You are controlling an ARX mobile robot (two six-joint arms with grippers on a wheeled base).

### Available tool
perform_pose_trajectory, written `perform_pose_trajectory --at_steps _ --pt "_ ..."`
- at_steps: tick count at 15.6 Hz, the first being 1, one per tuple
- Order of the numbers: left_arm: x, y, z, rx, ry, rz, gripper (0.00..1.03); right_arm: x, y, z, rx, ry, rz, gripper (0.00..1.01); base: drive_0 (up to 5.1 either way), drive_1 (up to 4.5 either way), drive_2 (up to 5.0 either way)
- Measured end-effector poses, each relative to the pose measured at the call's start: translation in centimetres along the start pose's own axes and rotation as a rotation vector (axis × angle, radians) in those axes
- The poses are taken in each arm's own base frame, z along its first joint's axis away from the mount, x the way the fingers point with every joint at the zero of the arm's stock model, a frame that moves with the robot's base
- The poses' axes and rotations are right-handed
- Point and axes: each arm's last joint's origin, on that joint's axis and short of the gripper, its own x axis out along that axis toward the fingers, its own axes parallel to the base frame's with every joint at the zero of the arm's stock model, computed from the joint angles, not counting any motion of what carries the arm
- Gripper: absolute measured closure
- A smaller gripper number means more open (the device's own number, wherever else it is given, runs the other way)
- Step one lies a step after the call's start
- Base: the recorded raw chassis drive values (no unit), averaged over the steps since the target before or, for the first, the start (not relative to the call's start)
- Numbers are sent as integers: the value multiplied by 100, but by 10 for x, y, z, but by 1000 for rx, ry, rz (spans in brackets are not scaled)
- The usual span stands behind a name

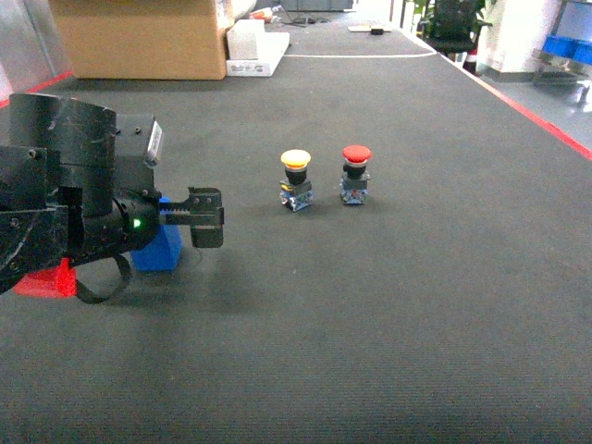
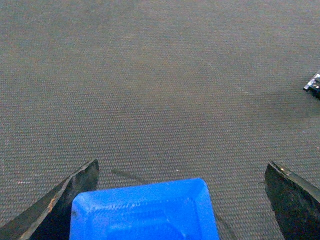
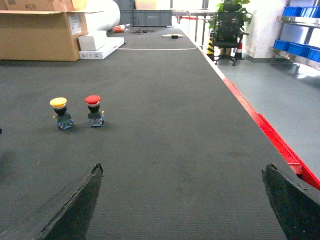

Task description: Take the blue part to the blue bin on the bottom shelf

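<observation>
The blue part [image 1: 159, 248] is a blocky blue piece standing on the dark carpet at the left, partly hidden by my left arm. My left gripper [image 1: 205, 220] hangs low over it and is open. In the left wrist view the blue part [image 2: 145, 210] lies between the spread fingers of that gripper [image 2: 182, 164], close to the left finger and well apart from the right one. My right gripper [image 3: 182, 167] is open over bare carpet, holding nothing. Blue bins [image 3: 300, 47] sit on a steel rack far off at the right; which one is the task's bin I cannot tell.
A yellow-capped button [image 1: 296, 180] and a red-capped button [image 1: 355, 173] stand upright side by side mid-carpet. A red block [image 1: 42, 277] lies under my left arm. A cardboard box [image 1: 139, 37] and white boxes [image 1: 254, 46] stand at the back. A red stripe [image 1: 536, 111] edges the carpet.
</observation>
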Motion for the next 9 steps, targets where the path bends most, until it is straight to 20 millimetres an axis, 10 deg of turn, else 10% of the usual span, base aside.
perform_pose_trajectory --at_steps 6,9 --pt "20 5 -3 8 -1 34 5 0 0 0 0 0 0 3 0 0 0" --pt "20 6 -1 24 -20 25 33 0 0 0 0 0 0 3 0 0 0"
